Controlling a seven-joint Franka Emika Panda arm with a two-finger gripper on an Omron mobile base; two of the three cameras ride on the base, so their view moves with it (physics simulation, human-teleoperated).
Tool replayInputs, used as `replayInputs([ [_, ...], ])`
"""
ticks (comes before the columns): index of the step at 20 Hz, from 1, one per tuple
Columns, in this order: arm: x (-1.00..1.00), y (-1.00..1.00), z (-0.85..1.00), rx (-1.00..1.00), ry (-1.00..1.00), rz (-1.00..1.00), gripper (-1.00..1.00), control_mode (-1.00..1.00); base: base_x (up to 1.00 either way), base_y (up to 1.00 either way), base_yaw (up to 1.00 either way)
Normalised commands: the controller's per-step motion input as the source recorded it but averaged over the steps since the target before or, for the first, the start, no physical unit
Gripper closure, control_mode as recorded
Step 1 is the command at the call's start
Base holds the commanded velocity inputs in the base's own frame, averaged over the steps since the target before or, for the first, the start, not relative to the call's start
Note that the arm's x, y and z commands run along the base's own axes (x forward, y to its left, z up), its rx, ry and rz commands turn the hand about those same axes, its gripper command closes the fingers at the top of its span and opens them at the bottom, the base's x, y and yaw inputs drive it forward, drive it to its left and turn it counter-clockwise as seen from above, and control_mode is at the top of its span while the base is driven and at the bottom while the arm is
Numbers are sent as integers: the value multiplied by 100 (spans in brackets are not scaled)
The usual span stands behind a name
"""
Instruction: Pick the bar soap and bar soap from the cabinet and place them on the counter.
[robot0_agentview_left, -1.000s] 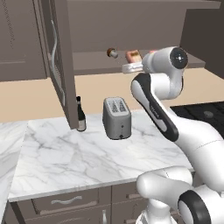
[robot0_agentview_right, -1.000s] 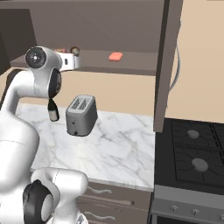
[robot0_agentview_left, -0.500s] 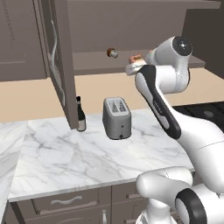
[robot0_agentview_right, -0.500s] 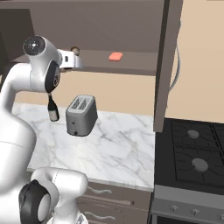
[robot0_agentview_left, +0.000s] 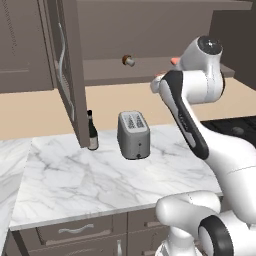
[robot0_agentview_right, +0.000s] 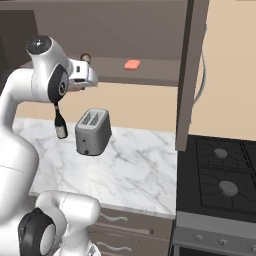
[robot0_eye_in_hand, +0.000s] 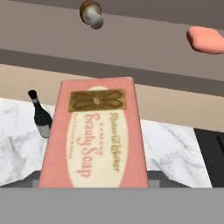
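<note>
The end effector is clamped wide on a pink bar soap, held above the counter.

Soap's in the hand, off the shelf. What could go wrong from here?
1. The hand hangs high, with the toaster and bottle on the counter. A careless descent might hit either, so aim for bare counter.
2. The held bar soap blocks much of the hand view, which makes the drop spot hard to judge.
3. The second bar soap lies deeper on the shelf, near the open cabinet door.
</note>
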Motion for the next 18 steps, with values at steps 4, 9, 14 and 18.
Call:
replayInputs([
  [4, -22, -36, -56, -8, 4, -6, 100, -100, 0, 0, 0],
  [9, -20, -43, -52, -5, 0, -6, 100, -100, 0, 0, 0],
  [14, -13, -50, -39, -1, 2, -6, 100, -100, 0, 0, 0],
  [18, -6, -54, -34, 0, 6, -6, 100, -100, 0, 0, 0],
])
